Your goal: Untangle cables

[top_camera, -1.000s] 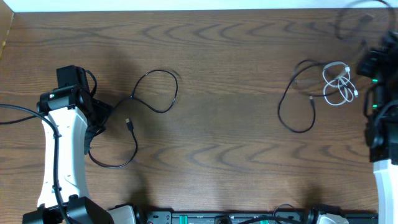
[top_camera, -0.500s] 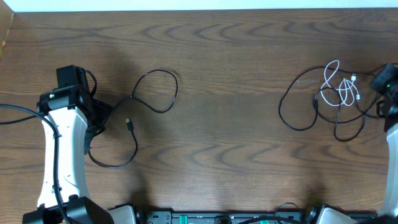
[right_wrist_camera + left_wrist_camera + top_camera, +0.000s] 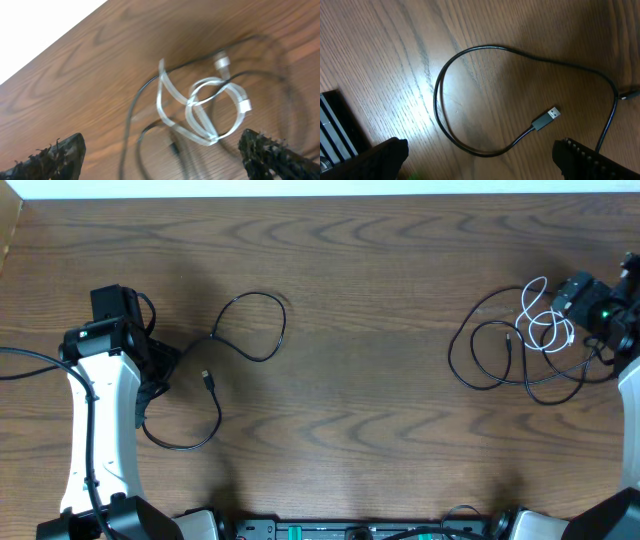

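Note:
One black cable loops across the left of the table, with its USB plug lying free. My left gripper hovers open over the lower bend of that loop and holds nothing. On the right a white cable lies coiled over the loops of another black cable. My right gripper hangs open high above this pile, and the white cable shows ahead of its fingers. In the overhead view the right gripper sits at the white coil's right edge.
The left arm reaches up the left side of the table. A black box edge shows at the left of the left wrist view. The table's far edge runs close behind the right pile.
The right gripper went from shut to open and came back left over the white coil. The right pile shifted, and more black cable now loops below it. The left arm has not moved.

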### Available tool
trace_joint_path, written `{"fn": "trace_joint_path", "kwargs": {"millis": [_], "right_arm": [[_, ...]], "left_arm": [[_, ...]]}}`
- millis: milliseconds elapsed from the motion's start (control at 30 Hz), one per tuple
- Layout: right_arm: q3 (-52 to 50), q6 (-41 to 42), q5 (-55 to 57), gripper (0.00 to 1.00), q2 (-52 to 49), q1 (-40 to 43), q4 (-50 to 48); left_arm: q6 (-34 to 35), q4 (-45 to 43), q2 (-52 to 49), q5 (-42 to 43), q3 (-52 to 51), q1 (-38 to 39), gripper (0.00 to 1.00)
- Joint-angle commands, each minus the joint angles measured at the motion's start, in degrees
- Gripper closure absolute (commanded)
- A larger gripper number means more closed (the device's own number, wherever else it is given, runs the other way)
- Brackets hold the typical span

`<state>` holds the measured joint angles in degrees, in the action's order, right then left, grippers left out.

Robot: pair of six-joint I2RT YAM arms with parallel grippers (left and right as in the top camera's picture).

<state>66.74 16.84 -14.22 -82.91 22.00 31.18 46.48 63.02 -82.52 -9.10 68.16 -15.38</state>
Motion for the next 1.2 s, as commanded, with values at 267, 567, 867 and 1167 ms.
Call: {"fn": "trace_joint_path", "kwargs": {"millis": [267,567,867,1167], "right_arm": [[0.6,2.0,-9.3,0.01,-4.6,-8.7,9.3],[0.3,2.0,-11.9,0.01,-13.2,-20.6,9.4],[0.3,4.3,-17.4,0.06,-19.8,-38.6,-5.7],[0.3,12.7,-17.2,0.01,-30.9,-53.5,-29.9]], "left_arm": [[-0.3,0.3,-0.1,-0.3,0.3,-0.1,0.02],[-0.3,0.3,-0.1,-0.3,0.3,-0.1,0.02],[-0.3,0.3,-0.1,-0.3,0.3,-0.1,0.02],[-0.3,0.3,-0.1,-0.3,0.3,-0.1,0.02]]}}
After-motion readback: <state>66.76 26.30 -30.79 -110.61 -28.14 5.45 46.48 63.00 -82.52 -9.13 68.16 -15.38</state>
